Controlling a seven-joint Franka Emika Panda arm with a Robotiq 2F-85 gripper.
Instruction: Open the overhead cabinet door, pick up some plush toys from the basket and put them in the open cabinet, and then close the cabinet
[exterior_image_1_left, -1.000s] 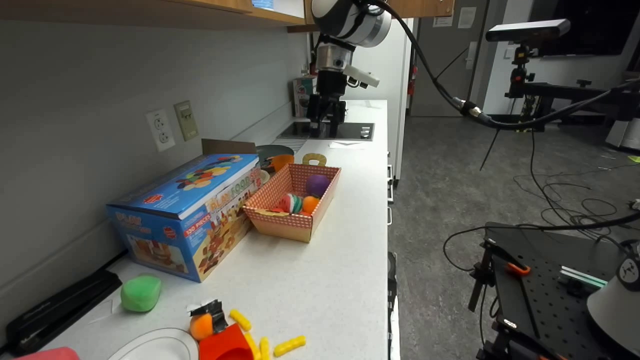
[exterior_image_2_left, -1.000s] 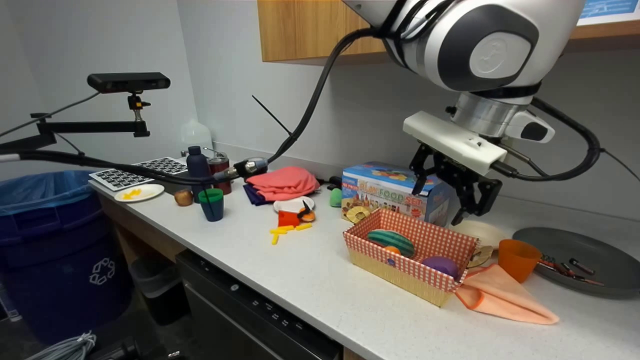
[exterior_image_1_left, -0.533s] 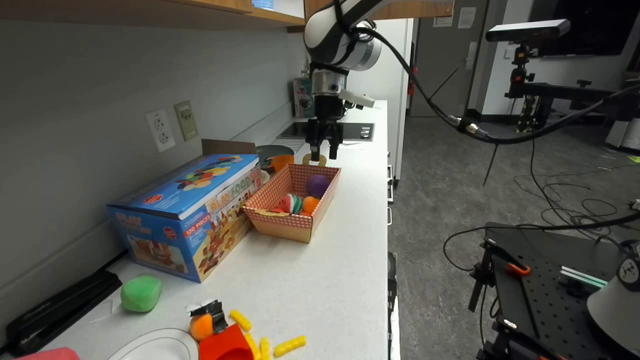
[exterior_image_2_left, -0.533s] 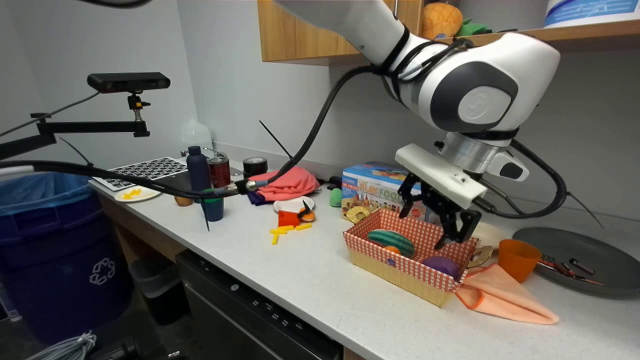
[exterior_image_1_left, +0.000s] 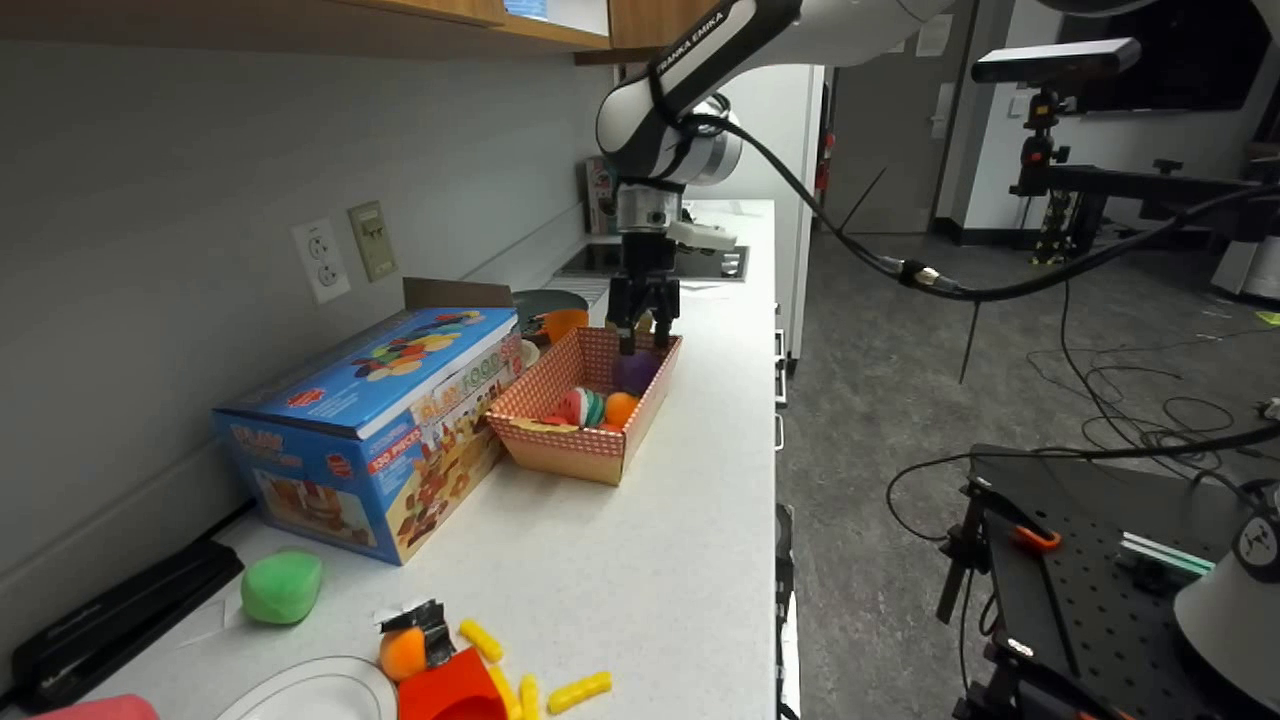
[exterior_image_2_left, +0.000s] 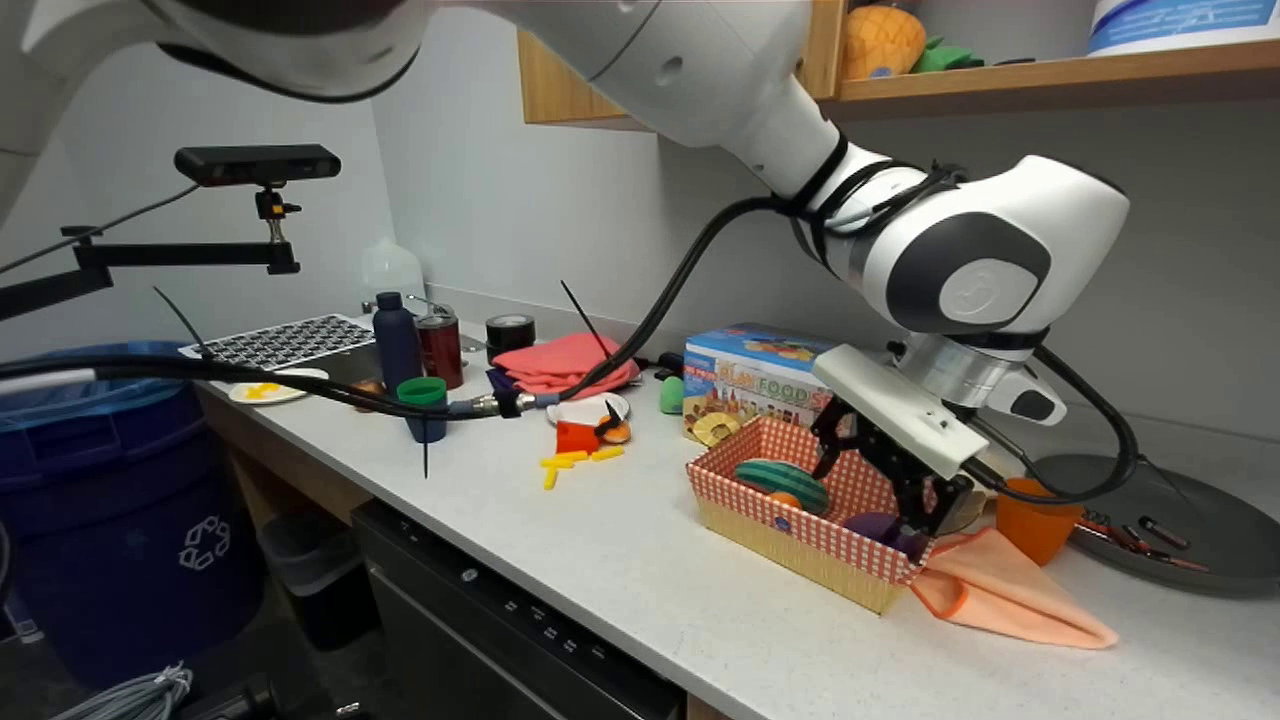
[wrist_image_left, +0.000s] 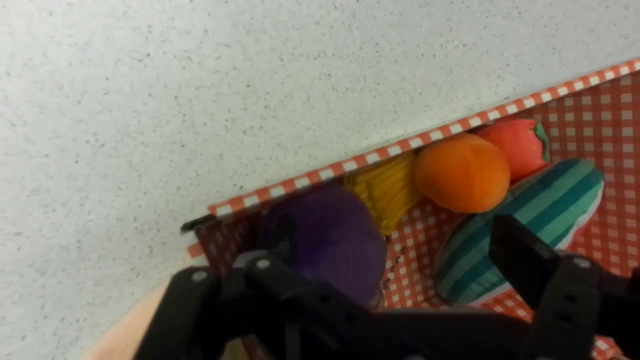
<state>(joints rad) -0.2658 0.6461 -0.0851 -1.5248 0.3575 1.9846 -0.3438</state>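
Observation:
The salmon-orange checked basket (exterior_image_1_left: 560, 462) stands on the counter, also in an exterior view (exterior_image_2_left: 780, 555) and the wrist view (wrist_image_left: 372, 157). It holds a purple toy (wrist_image_left: 335, 235), a yellow toy (wrist_image_left: 390, 192), an orange round toy (wrist_image_left: 462, 172), a red toy (wrist_image_left: 515, 145) and a green-striped melon toy (wrist_image_left: 565, 195). My gripper (exterior_image_2_left: 868, 500) is open at the basket's purple-toy end, tips near rim height. In the wrist view, one finger overlaps the purple toy's edge, the other the melon toy. The tan overhead cabinet (exterior_image_2_left: 1050, 85) is open there, with a pineapple toy (exterior_image_2_left: 882, 42) on its shelf.
The blue toy box (exterior_image_1_left: 400, 420) stands beside the basket against the wall. An orange cup (exterior_image_2_left: 1035, 520), a dark plate (exterior_image_2_left: 1160, 520) and a peach cloth (exterior_image_2_left: 1010, 595) lie by the basket's end. Yellow and red plastic pieces (exterior_image_1_left: 455, 690) lie farther along the counter.
My open gripper has come down over the purple toy's end of the basket. The arm has dropped, uncovering the open cabinet shelf and pineapple toy. The basket has not moved.

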